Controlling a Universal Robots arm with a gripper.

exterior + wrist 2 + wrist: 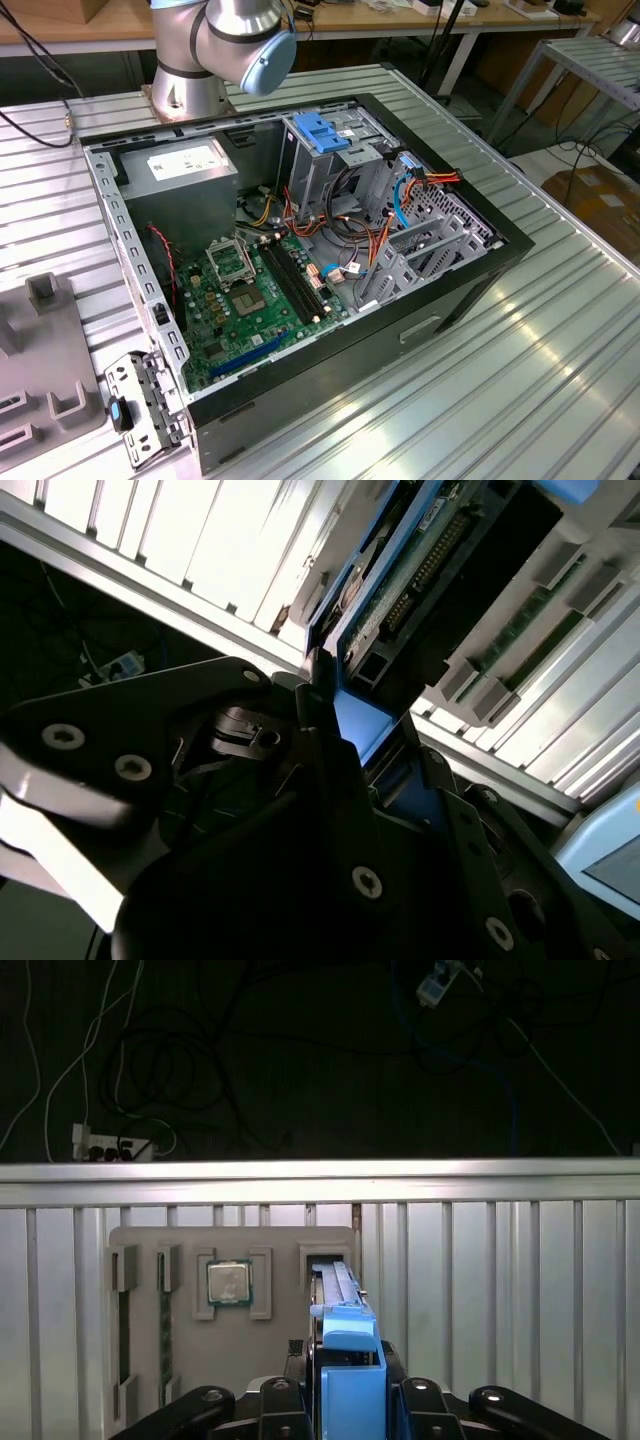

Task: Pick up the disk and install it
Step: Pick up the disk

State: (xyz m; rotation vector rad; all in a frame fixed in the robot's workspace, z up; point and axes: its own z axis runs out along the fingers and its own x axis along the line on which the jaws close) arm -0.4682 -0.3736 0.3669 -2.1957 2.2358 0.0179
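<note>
First wrist view: disk [345,1335] near end hidden by pincer [348,1375]. Second wrist view: pincer covers only near end of disk. Exterior view: arm [225,40] cropped at top edge.

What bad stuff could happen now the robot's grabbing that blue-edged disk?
The gripper grips the disk by its narrow blue rail, so it might slip or tilt. The disk stands on edge in the grey holder, beside a chip; lifted crooked, it could jam in the slot.
</note>
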